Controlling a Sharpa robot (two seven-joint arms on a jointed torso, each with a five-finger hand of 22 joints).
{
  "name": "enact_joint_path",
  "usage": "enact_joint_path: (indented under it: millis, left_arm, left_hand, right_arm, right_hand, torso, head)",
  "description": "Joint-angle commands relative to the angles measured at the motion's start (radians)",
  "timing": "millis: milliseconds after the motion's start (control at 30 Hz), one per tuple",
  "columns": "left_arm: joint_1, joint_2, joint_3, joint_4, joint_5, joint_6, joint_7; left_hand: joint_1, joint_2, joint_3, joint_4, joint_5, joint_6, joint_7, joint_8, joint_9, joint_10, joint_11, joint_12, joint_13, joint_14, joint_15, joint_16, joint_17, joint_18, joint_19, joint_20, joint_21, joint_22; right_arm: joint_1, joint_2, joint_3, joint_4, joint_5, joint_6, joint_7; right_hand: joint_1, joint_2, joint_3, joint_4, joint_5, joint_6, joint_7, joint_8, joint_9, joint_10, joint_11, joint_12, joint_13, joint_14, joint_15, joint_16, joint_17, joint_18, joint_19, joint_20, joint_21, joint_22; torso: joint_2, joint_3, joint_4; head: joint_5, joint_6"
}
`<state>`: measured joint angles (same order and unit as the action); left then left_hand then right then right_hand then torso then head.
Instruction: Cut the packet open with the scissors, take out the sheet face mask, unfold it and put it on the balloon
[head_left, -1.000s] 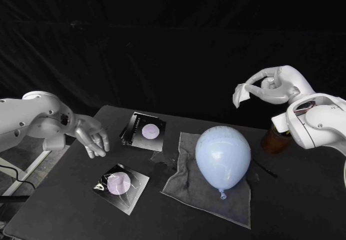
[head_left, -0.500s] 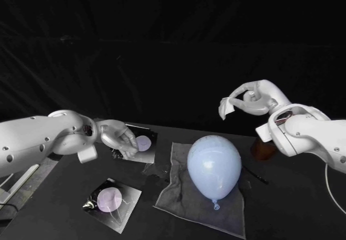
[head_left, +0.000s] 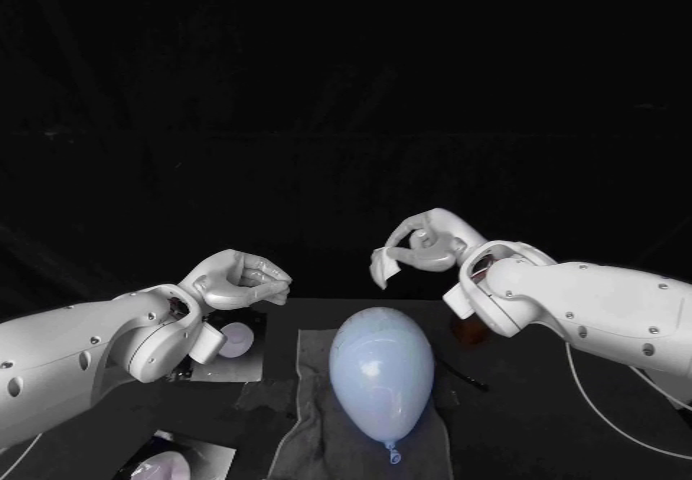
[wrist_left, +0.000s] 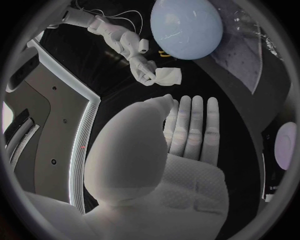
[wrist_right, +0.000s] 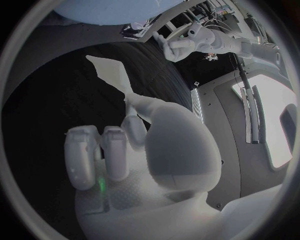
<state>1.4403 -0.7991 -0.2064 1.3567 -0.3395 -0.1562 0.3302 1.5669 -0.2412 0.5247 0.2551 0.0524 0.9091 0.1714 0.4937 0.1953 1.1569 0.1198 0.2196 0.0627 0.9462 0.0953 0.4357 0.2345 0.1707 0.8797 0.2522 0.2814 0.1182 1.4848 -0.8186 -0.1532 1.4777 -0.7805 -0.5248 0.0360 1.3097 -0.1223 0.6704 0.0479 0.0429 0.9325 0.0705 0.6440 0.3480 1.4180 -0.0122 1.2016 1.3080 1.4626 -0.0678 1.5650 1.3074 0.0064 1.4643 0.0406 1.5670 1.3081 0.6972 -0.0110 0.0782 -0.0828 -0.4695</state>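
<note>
Right hand (head_left: 428, 243) first: it hangs in the air at about 1 o'clock from the balloon (head_left: 378, 378), thumb and fingers pinched on the sheet mask (head_left: 384, 268). The mask is white and folded small. It droops from my fingertips over the balloon's far end, with a clear gap between the two. The left wrist view gives me the same grip, with the mask (wrist_left: 169, 76) near the balloon (wrist_left: 186, 27) but not touching it. In my right wrist view the mask (wrist_right: 112, 75) sticks up as a pale folded strip past my curled fingers (wrist_right: 115, 150).

Left hand (head_left: 238, 282) is raised at about 10 o'clock from the balloon and holds nothing. In its wrist view the fingers (wrist_left: 194, 130) lie straight, side by side, and the palm is bare.

The pale blue balloon lies on a grey cloth (head_left: 289, 420) on the black surface (head_left: 577, 430), its knot at 6 o'clock. One packet (head_left: 231, 340) lies near 9 o'clock, partly behind my left arm. A second packet (head_left: 159, 465) lies at 8 o'clock, cut off by the edge.
</note>
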Motion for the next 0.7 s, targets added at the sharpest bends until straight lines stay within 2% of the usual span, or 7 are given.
enact_joint_path:
  millis: [33,200,333,500,600,633,700]
  left_arm:
    - [-0.014,0.032,0.018,-0.009,0.105,-0.114,0.140]
    - [-0.048,0.080,0.062,-0.022,0.113,-0.143,0.171]
    - [-0.063,0.115,0.080,-0.037,0.119,-0.164,0.192]
    - [-0.073,0.147,0.092,-0.061,0.121,-0.164,0.203]
    - [-0.076,0.160,0.096,-0.073,0.118,-0.118,0.191]
    - [-0.077,0.164,0.096,-0.078,0.120,-0.096,0.185]
    - [-0.079,0.171,0.097,-0.085,0.116,-0.063,0.177]
  left_hand:
    - [-0.016,0.001,0.008,0.000,-0.002,0.009,0.000,-0.012,-0.002,0.009,0.000,-0.021,0.001,-0.003,0.007,-0.018,0.002,0.002,-0.024,0.009,-0.014,-0.008]
    - [-0.041,-0.014,-0.001,0.009,-0.003,-0.013,0.015,-0.051,-0.007,-0.004,0.018,-0.074,0.001,-0.063,0.029,-0.076,-0.003,-0.005,-0.093,0.034,-0.059,-0.031]
    - [-0.054,-0.027,-0.019,0.013,-0.003,-0.044,0.025,-0.085,-0.013,-0.035,0.035,-0.112,0.001,-0.107,0.048,-0.116,-0.010,-0.017,-0.133,0.038,-0.088,-0.045]
    - [-0.063,-0.026,-0.113,0.006,-0.004,-0.130,0.004,-0.159,-0.035,-0.133,0.081,-0.158,0.000,-0.185,0.090,-0.194,-0.032,-0.060,-0.234,0.040,-0.148,-0.057]
    - [-0.045,0.004,-0.219,0.003,-0.004,-0.166,-0.006,-0.193,-0.045,-0.202,0.074,-0.156,0.000,-0.223,0.102,-0.238,-0.050,-0.086,-0.362,0.040,-0.191,-0.065]
    - [-0.039,0.017,-0.281,0.009,-0.002,-0.203,-0.016,-0.217,-0.054,-0.240,0.063,-0.149,-0.001,-0.297,0.109,-0.273,-0.072,-0.102,-0.431,0.040,-0.211,-0.071]
    - [-0.024,0.033,-0.345,0.015,-0.003,-0.258,-0.025,-0.246,-0.066,-0.279,0.053,-0.157,0.000,-0.334,0.134,-0.293,-0.084,-0.109,-0.492,0.042,-0.228,-0.076]
  right_arm:
    - [0.000,0.011,0.000,0.000,-0.005,0.088,-0.011]
    - [0.000,0.020,0.000,0.010,-0.002,0.116,-0.011]
    - [0.002,0.024,0.001,0.020,-0.005,0.129,-0.008]
    - [0.008,0.032,0.002,0.023,-0.013,0.141,0.000]
    - [0.010,0.041,0.002,0.021,-0.022,0.151,0.006]
    - [0.011,0.044,0.003,0.020,-0.026,0.153,0.008]
    - [0.012,0.051,0.003,0.016,-0.033,0.156,0.012]
  right_hand:
    - [0.005,0.003,-0.001,-0.005,0.006,0.007,-0.003,0.007,0.007,0.002,0.003,-0.005,0.002,0.106,-0.004,0.001,0.256,-0.006,0.106,-0.004,0.004,0.263]
    - [0.005,0.003,-0.001,-0.006,0.006,0.007,-0.003,0.006,0.007,0.001,0.003,-0.006,0.001,0.106,-0.003,0.000,0.255,-0.006,0.106,-0.003,0.004,0.263]
    - [0.005,0.004,-0.001,-0.006,0.006,0.006,-0.002,0.006,0.007,0.001,0.003,-0.006,0.001,0.106,-0.003,0.000,0.254,-0.006,0.106,-0.003,0.004,0.263]
    - [0.005,0.004,-0.001,-0.006,0.006,0.006,-0.002,0.006,0.007,0.001,0.003,-0.006,0.001,0.106,-0.003,0.000,0.254,-0.006,0.106,-0.003,0.004,0.263]
    - [0.006,0.005,-0.001,-0.006,0.006,0.006,-0.002,0.006,0.007,0.001,0.003,-0.006,0.001,0.106,-0.003,0.000,0.255,-0.006,0.106,-0.003,0.004,0.263]
    - [0.006,0.005,-0.001,-0.006,0.006,0.006,-0.002,0.006,0.007,0.001,0.003,-0.006,0.001,0.106,-0.003,0.000,0.255,-0.006,0.106,-0.003,0.004,0.263]
    - [0.006,0.005,-0.001,-0.006,0.006,0.006,-0.002,0.006,0.007,0.001,0.003,-0.006,0.001,0.106,-0.003,0.000,0.255,-0.006,0.106,-0.003,0.004,0.263]
  torso:
    - [0.003,0.0004,0.0001]
    - [0.003,0.0010,-0.0002]
    - [0.002,-0.0002,-0.0027]
    - [0.003,-0.0007,-0.0008]
    - [0.003,-0.0008,-0.0012]
    - [0.003,-0.0008,-0.0016]
    - [0.003,-0.0007,-0.0017]
  head:
    - [-0.030,0.021]
    - [-0.039,0.017]
    - [-0.033,0.005]
    - [-0.023,-0.007]
    - [-0.016,-0.012]
    - [-0.014,-0.013]
    - [-0.010,-0.013]
